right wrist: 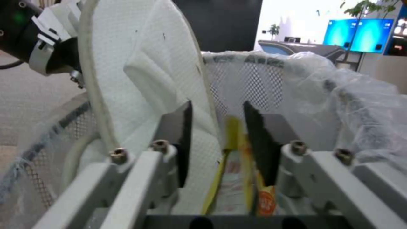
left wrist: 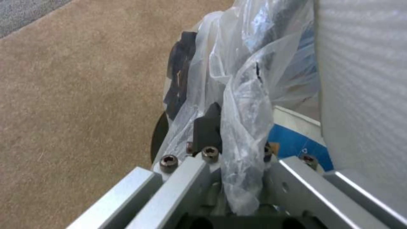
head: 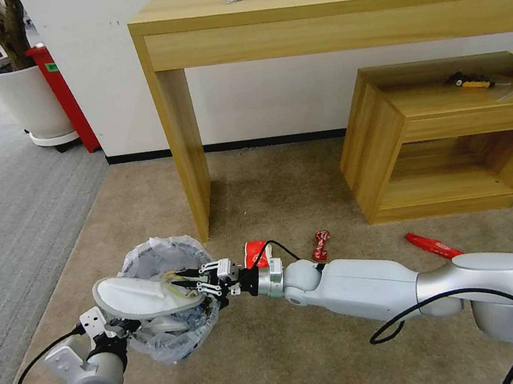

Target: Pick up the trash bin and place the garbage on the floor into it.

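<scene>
Two arms work close together at the lower left of the head view. Farthest left, the left end effector [head: 109, 334] is closed on the rim of the trash bin [head: 163, 346], with the clear plastic bag pinched between its fingers [left wrist: 208, 127], as the left wrist view shows. The bin is held above the beige floor [head: 302, 361], tilted a little toward the robot. A white slipper [head: 138, 297] lies across the bin's opening, one end sticking out over the rim on the left side. Just to the right, the right end effector [head: 202, 284] reaches over the bin from the right; its fingers [right wrist: 180, 127] are apart with a clear gap between them and they grip nothing. In the right wrist view the slipper stands beside one finger, and a yellow wrapper [right wrist: 237, 178] lies inside the mesh wall of the bin under the gap. Behind the right wrist, on the floor, there is a red packet [head: 253, 254], then a red twisted wrapper [head: 321, 244], and further right a long red wrapper [head: 432, 245] near the low wooden shelf [head: 442, 132]. A tall wooden bench [head: 334, 8] stands behind, against the wall
</scene>
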Tool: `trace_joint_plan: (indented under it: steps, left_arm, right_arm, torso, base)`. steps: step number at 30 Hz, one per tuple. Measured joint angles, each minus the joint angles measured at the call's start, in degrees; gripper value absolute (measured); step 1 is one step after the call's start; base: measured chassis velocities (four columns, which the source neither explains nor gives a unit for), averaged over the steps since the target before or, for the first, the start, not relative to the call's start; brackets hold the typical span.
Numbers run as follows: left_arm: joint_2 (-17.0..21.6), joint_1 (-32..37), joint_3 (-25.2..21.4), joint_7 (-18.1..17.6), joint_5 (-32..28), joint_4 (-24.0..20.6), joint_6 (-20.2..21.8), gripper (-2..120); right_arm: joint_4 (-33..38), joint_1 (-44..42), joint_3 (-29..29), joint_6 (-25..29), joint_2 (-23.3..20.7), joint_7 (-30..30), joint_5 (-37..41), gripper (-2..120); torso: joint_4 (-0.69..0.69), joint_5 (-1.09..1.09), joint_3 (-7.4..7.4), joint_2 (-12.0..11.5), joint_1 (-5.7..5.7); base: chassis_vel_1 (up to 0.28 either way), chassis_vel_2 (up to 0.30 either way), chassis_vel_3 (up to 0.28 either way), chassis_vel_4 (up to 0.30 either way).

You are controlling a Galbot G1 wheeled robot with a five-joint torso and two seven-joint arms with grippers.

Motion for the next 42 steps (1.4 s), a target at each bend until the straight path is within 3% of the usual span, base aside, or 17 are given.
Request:
trace_joint_plan:
  steps: [5, 8, 10, 17, 25, 31, 36, 42]
  left_arm:
    - [-0.5, 0.1, -0.1, 0.3, 0.4, 0.7, -0.2, 0]
    - [-0.5, 0.1, -0.1, 0.5, 0.8, 1.7, -0.4, 0]
    - [-0.2, 0.0, -0.1, 0.6, 0.9, 2.2, -0.5, 0]
    - [0.8, 0.0, -0.5, 0.5, 0.8, 3.2, -0.6, 0]
    - [1.2, 0.1, -0.6, 0.5, 0.8, 3.3, -0.6, 0]
    - [1.0, 0.8, -0.8, 0.6, 0.8, 2.5, -0.8, 0]
    - [0.4, 1.5, -1.2, 0.9, 0.9, 1.4, -1.0, 0]
    - [-1.1, 1.6, -0.8, 0.9, 1.3, 0.6, -1.0, 0]
  right_arm:
    - [0.9, -0.9, 1.8, 0.0, -0.9, 1.8, -1.0, 53]
    - [2.8, -1.5, 3.5, -0.4, -2.3, 6.1, -2.6, 63]
    - [5.0, -1.9, 5.6, -1.3, -4.7, 10.2, -3.7, 75]
    - [10.5, -4.5, 13.2, -2.9, -11.7, 17.1, -5.4, 98]
    - [15.0, -12.0, 20.4, -3.7, -17.8, 23.6, -6.2, 100]
    - [14.3, -18.4, 24.8, -4.0, -21.3, 23.0, -5.1, 100]
    - [9.7, -23.7, 30.1, -4.0, -22.2, 22.2, -3.2, 100]
    - [-0.9, -25.4, 30.9, -4.5, -18.4, 21.9, -1.3, 100]
  torso:
    - [0.00, 0.01, 0.00, 0.0, 0.00]
    - [0.00, 0.00, 0.00, 0.0, 0.00]
    - [0.00, 0.01, 0.00, 0.0, 0.00]
    - [-0.01, 0.01, 0.00, 0.0, 0.00]
    - [0.00, 0.01, -0.01, 0.0, 0.00]
    - [-0.01, 0.01, 0.00, 0.0, 0.00]
    - [-0.01, 0.01, -0.01, 0.0, 0.00]
    - [0.00, 0.00, 0.00, 0.0, 0.00]
  base:
    - [0.000, 0.000, 0.000, 0.000]
    - [0.000, 0.000, 0.000, 0.000]
    - [0.000, 0.000, 0.000, 0.000]
    - [0.000, 0.000, 0.000, 0.000]
    - [0.000, 0.000, 0.000, 0.000]
    - [0.000, 0.000, 0.000, 0.000]
    - [0.000, 0.000, 0.000, 0.000]
    - [0.000, 0.000, 0.000, 0.000]
